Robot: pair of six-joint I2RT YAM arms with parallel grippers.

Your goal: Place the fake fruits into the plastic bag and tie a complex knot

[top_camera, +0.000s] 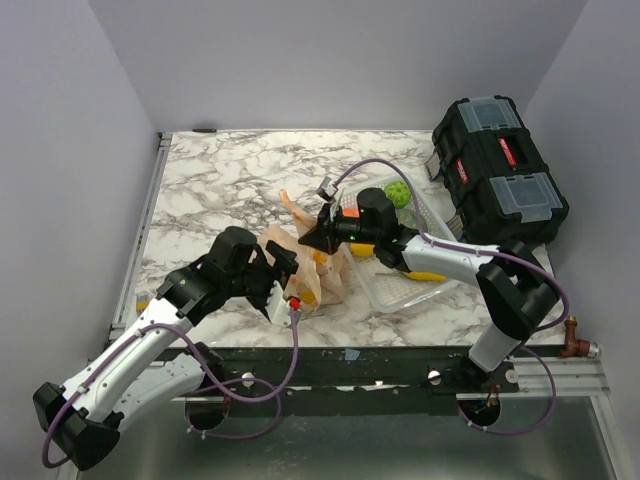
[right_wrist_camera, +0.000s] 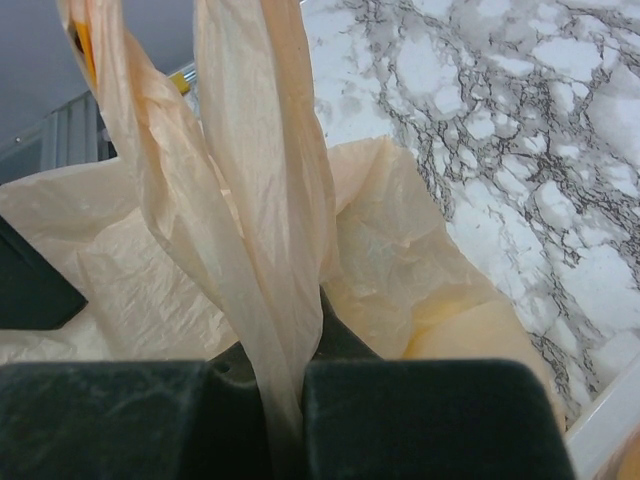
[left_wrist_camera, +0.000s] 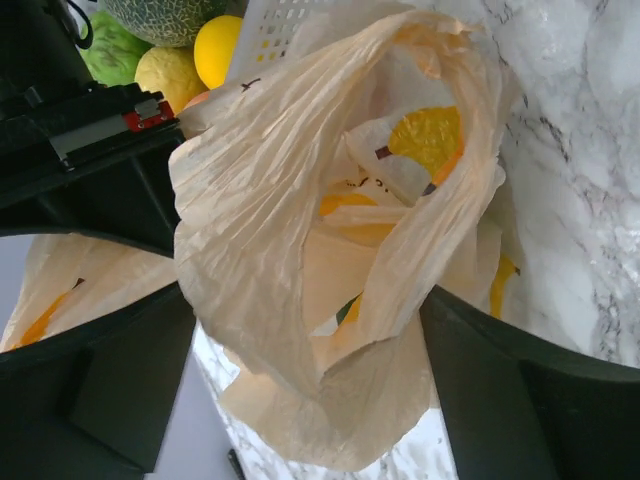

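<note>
The pale-orange plastic bag (top_camera: 305, 268) lies crumpled on the marble between both grippers. In the left wrist view the plastic bag (left_wrist_camera: 300, 200) gapes, with yellow print (left_wrist_camera: 425, 135) showing on its film. My left gripper (left_wrist_camera: 305, 300) is open, its black fingers (left_wrist_camera: 500, 370) standing wide on either side of the bag's lower folds. My right gripper (right_wrist_camera: 290, 395) is shut on one handle strip (right_wrist_camera: 250, 200), which rises taut from the jaws. From above, the right gripper (top_camera: 318, 237) sits at the bag's far side and the left gripper (top_camera: 278, 272) at its near side. No knot is in view.
A white lattice basket (top_camera: 432, 215) right of the bag holds a green fruit (top_camera: 397, 193) and a yellow one (top_camera: 427, 276); several fruits (left_wrist_camera: 190, 60) show there in the left wrist view. A black toolbox (top_camera: 500, 170) stands at the back right. The table's front edge (top_camera: 350, 345) is close.
</note>
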